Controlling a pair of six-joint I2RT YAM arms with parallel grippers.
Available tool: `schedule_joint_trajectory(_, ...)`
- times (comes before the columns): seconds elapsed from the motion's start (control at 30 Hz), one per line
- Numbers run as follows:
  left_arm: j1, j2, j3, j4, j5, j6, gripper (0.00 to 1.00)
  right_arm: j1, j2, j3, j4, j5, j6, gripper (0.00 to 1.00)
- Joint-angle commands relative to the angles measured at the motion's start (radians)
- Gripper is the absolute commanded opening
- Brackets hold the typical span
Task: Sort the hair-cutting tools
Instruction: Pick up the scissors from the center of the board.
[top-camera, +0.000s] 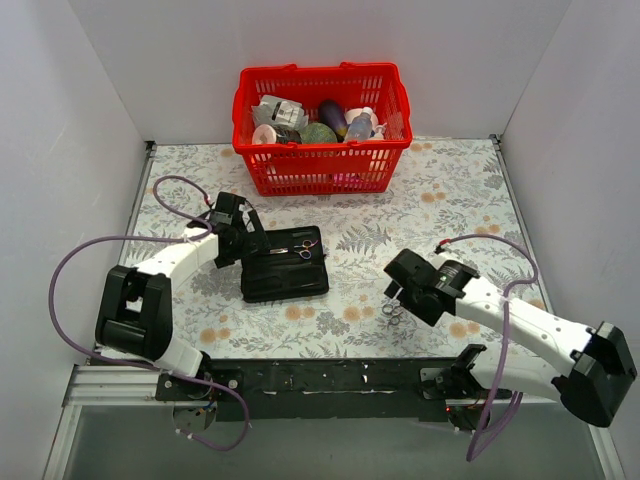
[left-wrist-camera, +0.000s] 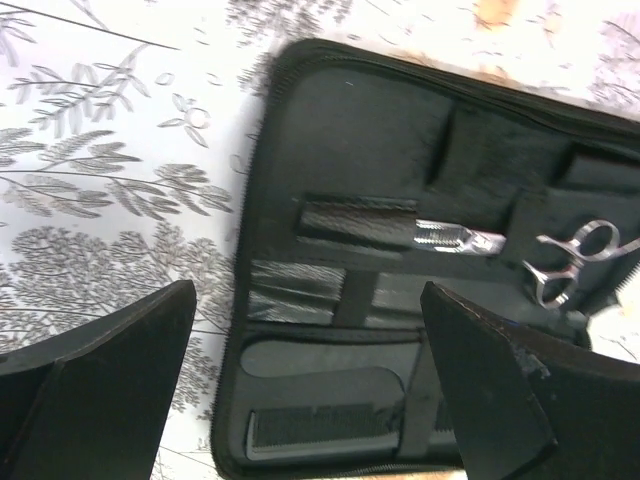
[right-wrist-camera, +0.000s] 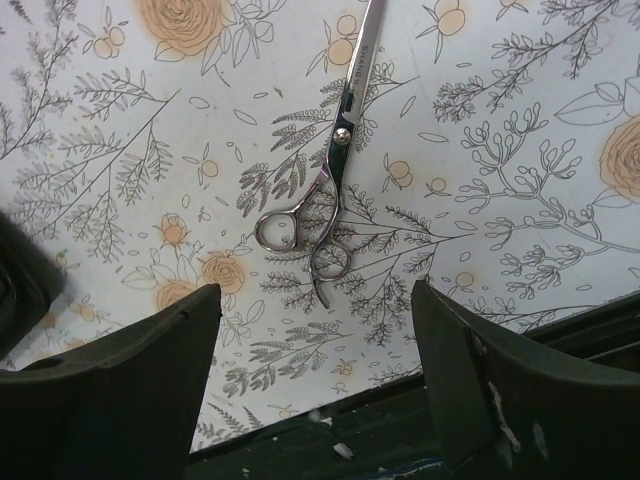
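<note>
A pair of silver scissors (right-wrist-camera: 335, 165) is being seen lying flat on the floral tablecloth (right-wrist-camera: 520, 120), blades closed and running up to the top edge, finger rings nearest the camera. The right gripper (right-wrist-camera: 315, 290) is being held with its jaws wide apart, nothing being gripped between them.

Scissors (right-wrist-camera: 343, 135): made of polished silver metal, smooth and glossy.
Case (left-wrist-camera: 350, 130): lined in matt black cloth, finely textured.
Comb (left-wrist-camera: 320, 432): moulded in matt black plastic, ridged by fine teeth.
Basket (top-camera: 320, 170): formed of glossy red plastic lattice.
Table (right-wrist-camera: 520, 100): covered with a smooth floral-printed sheet.
</note>
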Motion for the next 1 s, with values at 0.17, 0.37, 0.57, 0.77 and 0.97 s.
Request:
schedule_joint_trajectory(0.17,-0.005,-0.076,-0.057,0.093,0.217,0.039,0.98,0.002,0.283,0.197,-0.207,-0.004,0.281,0.84)
schedule_joint_trajectory(0.37,-0.008,-0.095,-0.070,0.110,0.246,0.031,0.98,0.002,0.322,0.173,-0.181,-0.058,0.351,0.79)
schedule_joint_trajectory(0.57,-0.027,-0.116,-0.098,0.127,0.249,0.010,0.98,0.002,0.310,0.071,-0.084,-0.072,0.414,0.74)
schedule_joint_trajectory(0.77,-0.040,-0.119,-0.107,0.133,0.260,-0.002,0.98,0.000,0.357,0.061,-0.062,-0.049,0.437,0.74)
schedule_joint_trajectory(0.97,-0.056,-0.135,-0.110,0.130,0.240,0.001,0.98,-0.040,0.370,0.054,-0.046,0.003,0.452,0.74)
